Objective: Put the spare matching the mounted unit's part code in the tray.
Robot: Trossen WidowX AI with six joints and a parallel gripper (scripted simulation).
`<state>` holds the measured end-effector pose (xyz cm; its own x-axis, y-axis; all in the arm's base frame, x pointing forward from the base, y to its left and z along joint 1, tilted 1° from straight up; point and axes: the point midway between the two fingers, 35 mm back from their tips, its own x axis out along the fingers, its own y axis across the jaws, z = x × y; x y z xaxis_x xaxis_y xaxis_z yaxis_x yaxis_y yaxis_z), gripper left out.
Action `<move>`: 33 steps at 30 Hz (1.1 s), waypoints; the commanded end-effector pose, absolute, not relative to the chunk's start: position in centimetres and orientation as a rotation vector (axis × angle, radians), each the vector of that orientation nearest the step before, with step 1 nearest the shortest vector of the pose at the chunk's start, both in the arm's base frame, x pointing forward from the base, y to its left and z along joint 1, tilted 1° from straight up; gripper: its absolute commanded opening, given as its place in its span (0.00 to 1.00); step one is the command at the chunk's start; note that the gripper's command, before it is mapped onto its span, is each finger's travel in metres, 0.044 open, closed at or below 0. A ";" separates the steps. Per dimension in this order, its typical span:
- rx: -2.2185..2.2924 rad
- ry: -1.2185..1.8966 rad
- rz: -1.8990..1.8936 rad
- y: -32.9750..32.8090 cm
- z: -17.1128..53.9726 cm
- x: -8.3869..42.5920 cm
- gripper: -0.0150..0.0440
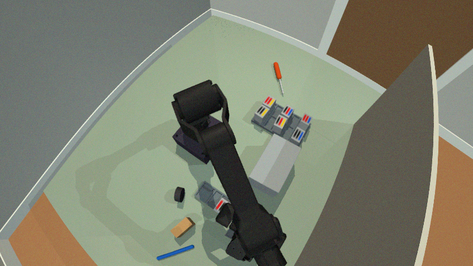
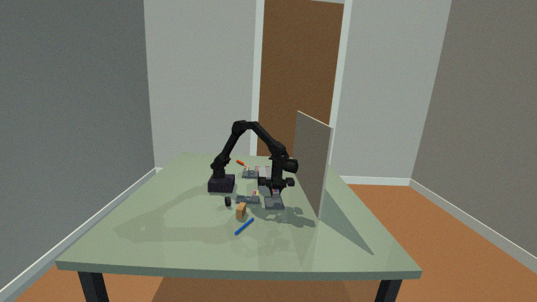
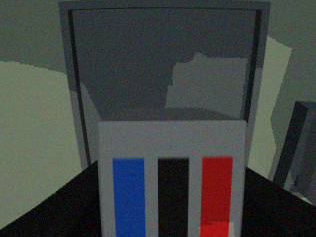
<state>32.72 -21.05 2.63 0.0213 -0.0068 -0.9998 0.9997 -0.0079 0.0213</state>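
My gripper [image 2: 275, 190] [image 3: 163, 159] is shut on a grey spare [image 2: 275, 194] [image 3: 172, 139] whose face shows blue, black and red stripes in the wrist view. The grey square tray [image 2: 273, 207] [image 3: 165, 5] is under the gripper, and the spare covers its near part in the wrist view. Whether the spare touches the tray floor cannot be told. Several other striped spares stand in a rack [image 1: 292, 123]. A smaller rack [image 1: 204, 191] beside the tray holds one more striped spare [image 1: 219, 205] [image 2: 255, 196]. The mounted unit's back and code cannot be made out.
A large grey box [image 1: 275, 164] stands between the rack and the arm. A tall upright panel [image 1: 380, 138] [image 2: 311, 161] stands to the right. A black disc [image 1: 179, 194], an orange-tan block [image 1: 182, 227], a blue rod [image 1: 175, 252] and a screwdriver [image 1: 277, 71] lie on the table.
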 end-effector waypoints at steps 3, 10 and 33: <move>1.226 1.183 -1.204 -21.0 2.1 32.7 0.25; 1.226 1.183 -1.204 -20.9 1.5 32.6 0.25; 1.220 1.185 -1.203 -20.8 0.6 32.4 0.61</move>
<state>32.37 -20.80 0.51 0.0205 -0.0063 -0.9998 0.9998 -0.0080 0.0205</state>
